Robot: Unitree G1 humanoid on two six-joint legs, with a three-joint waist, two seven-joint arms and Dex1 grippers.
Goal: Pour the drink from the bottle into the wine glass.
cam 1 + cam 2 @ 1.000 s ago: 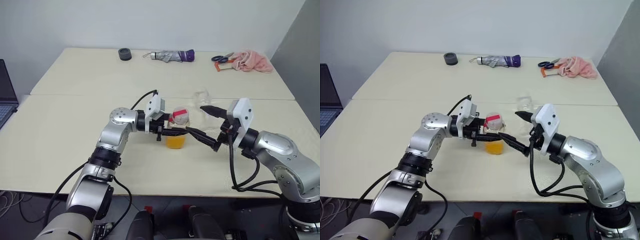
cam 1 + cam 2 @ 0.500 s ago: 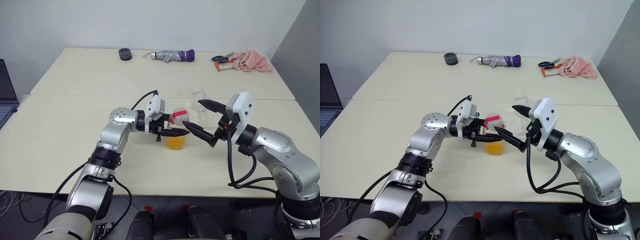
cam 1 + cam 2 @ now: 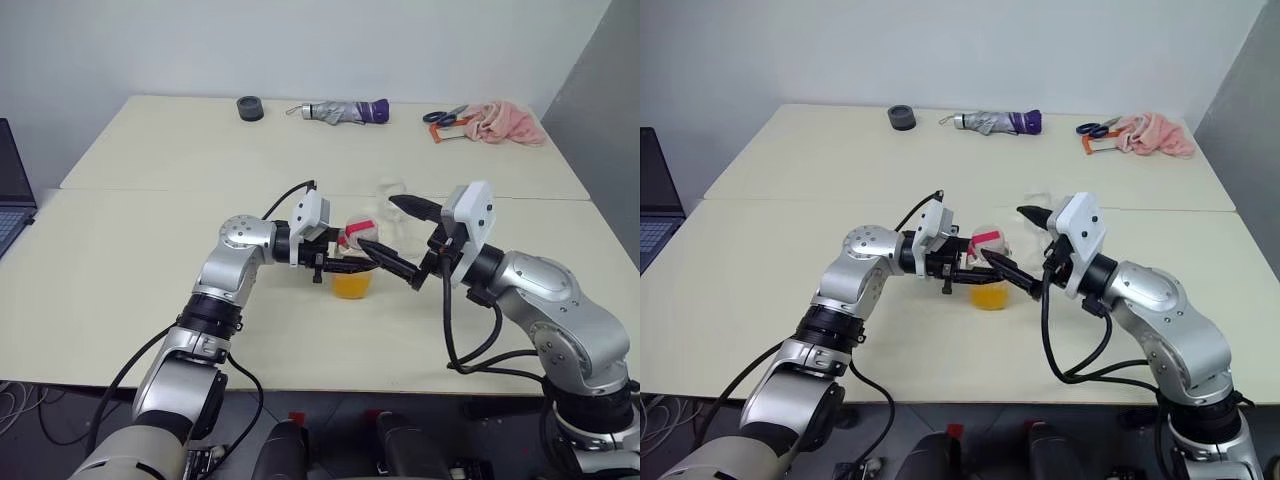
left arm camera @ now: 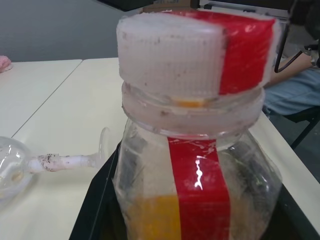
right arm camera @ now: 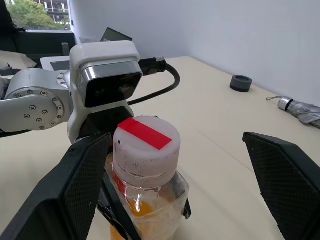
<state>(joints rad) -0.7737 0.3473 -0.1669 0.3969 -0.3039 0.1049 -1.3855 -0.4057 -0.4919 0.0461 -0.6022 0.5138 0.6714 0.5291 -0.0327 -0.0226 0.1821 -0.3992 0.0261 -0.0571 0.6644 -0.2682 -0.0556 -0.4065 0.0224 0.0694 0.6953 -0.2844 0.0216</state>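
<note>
Pale cream tables [image 3: 150, 230] fill the room under a blank wall, with an umbrella [image 3: 345, 111], scissors [image 3: 443, 116] and a pink cloth [image 3: 505, 122] along the far edge at the upper right. At frame centre the left gripper [image 3: 340, 262] is clamped around the bottle [image 3: 354, 258], upright, cap [image 5: 146, 148] on, orange drink [image 3: 351, 284] low inside. The right gripper [image 3: 388, 230] comes level from the right, fingers [image 5: 82, 187] spread wide, one on each side of the cap and not touching it. So the cap lies straight ahead between them, its axis vertical; unscrewing looks next. The wine glass [image 4: 30, 167] seems to lie on its side on the table behind the bottle, stem toward it.
</note>
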